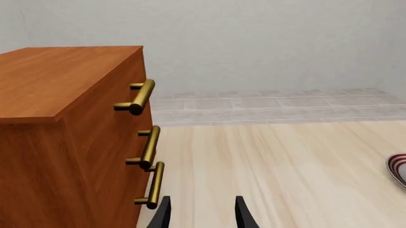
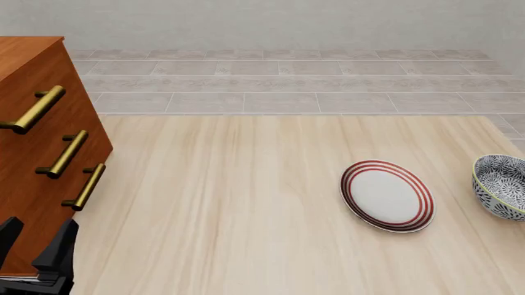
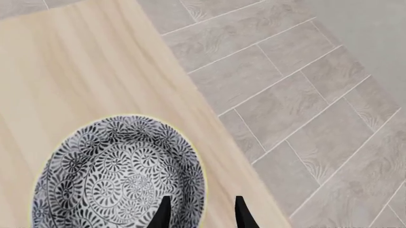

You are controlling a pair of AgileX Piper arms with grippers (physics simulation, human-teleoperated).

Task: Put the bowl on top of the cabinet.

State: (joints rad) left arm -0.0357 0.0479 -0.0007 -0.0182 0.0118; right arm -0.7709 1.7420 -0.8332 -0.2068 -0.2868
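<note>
The bowl [image 3: 117, 178], blue-and-white floral with a pale rim, stands on the table at the far right edge of the front view [image 2: 502, 184]. In the right wrist view my right gripper [image 3: 201, 214] is open, with one finger over the bowl's inside and the other outside its rim; how high it sits above the rim I cannot tell. This gripper is outside the front view. The reddish-brown cabinet [image 2: 33, 123] with three brass handles stands at the left [image 1: 57, 118]. My left gripper [image 2: 34, 244] is open and holds nothing, low beside the cabinet's front near the lowest handle [image 1: 152, 185].
A flat white plate with red rings [image 2: 385, 195] lies on the table just left of the bowl; its edge shows in the left wrist view [image 1: 397, 168]. Beside the bowl the table edge [image 3: 222, 142] drops to a grey tiled floor [image 3: 298, 95].
</note>
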